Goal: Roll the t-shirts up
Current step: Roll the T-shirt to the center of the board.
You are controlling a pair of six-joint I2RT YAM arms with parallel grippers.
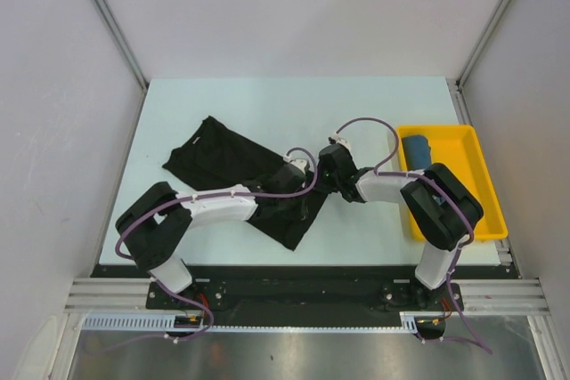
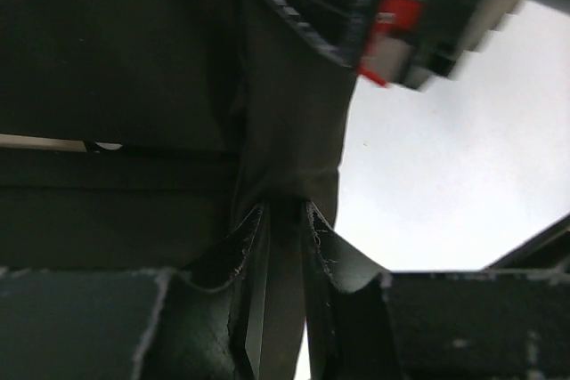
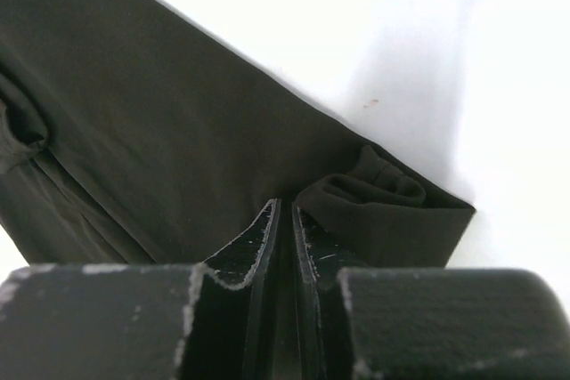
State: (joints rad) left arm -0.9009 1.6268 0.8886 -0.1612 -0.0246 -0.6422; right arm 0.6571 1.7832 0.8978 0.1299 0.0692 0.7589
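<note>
- From the top, the black t-shirt point(image 1: 233, 173) lies open and flat on the white table point(image 1: 267, 104). It runs from 10 o'clock down to 5 o'clock, left of the middle.
- The left gripper point(image 1: 307, 189) and the right gripper point(image 1: 331, 182) meet close together at the shirt's 3 o'clock edge, near the middle of the table.
- The yellow tray point(image 1: 463, 144) sits at 3 o'clock. The teal t-shirt point(image 1: 415, 148) lies in it as a roll, at the tray's 12 o'clock end.
- In the left wrist view, the left gripper point(image 2: 285, 211) is squeezed almost closed, and a fold of the black t-shirt point(image 2: 285, 104) is pinched in it. The cloth goes up to 12 o'clock. The bare table point(image 2: 445, 184) shows at 3 o'clock.
- In the right wrist view, the right gripper point(image 3: 285, 211) is also pressed tight. It pinches the black t-shirt point(image 3: 169, 122) where the edge is bunched. The cloth spreads to 10 o'clock, and the table point(image 3: 401, 24) shows at 1 o'clock.
</note>
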